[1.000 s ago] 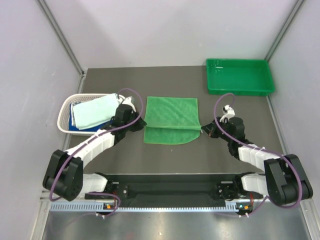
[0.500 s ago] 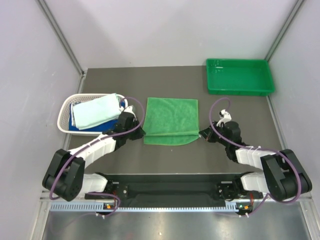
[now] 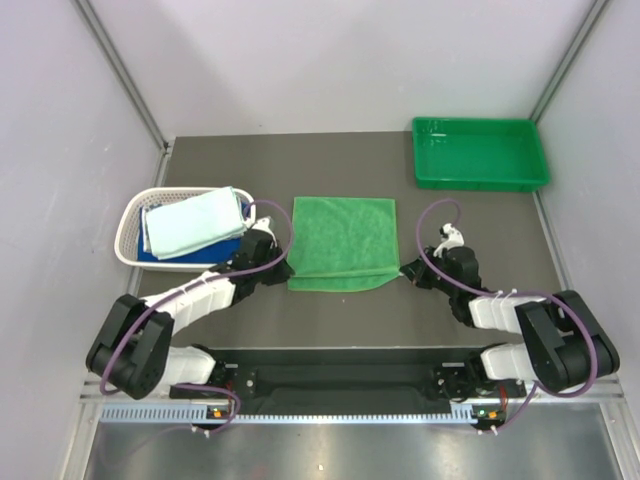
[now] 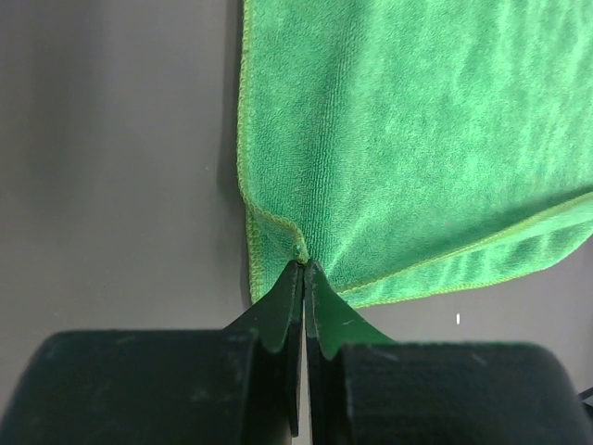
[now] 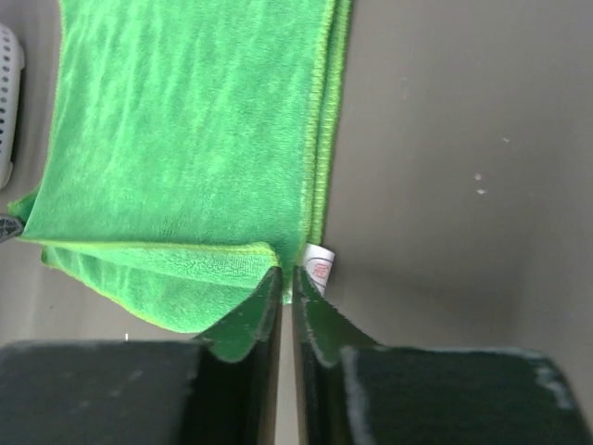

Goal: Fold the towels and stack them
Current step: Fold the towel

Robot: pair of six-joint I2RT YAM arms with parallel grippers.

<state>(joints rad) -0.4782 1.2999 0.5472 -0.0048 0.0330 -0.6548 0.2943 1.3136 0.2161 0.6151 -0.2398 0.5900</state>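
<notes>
The bright green towel (image 3: 342,240) lies folded in two in the middle of the table, its upper layer ending a little short of the near edge. My left gripper (image 3: 283,268) sits low at its near left corner. In the left wrist view that gripper (image 4: 303,264) is shut, pinching the corner of the towel (image 4: 417,139). My right gripper (image 3: 405,270) is at the near right corner. Its jaws (image 5: 286,271) stand a slit apart with the towel's (image 5: 185,139) edge between the tips, beside a white label (image 5: 318,267). A pale mint-white towel (image 3: 195,222) lies on a blue one (image 3: 225,250) in the basket.
The white lattice basket (image 3: 130,225) stands at the left, close to my left arm. A green plastic tray (image 3: 480,122) sits at the far right corner. Grey walls close in the table on three sides.
Both grippers have moved toward the near edge and down, drawing the towel's upper layer flat over the lower one. The right jaws have parted slightly.
</notes>
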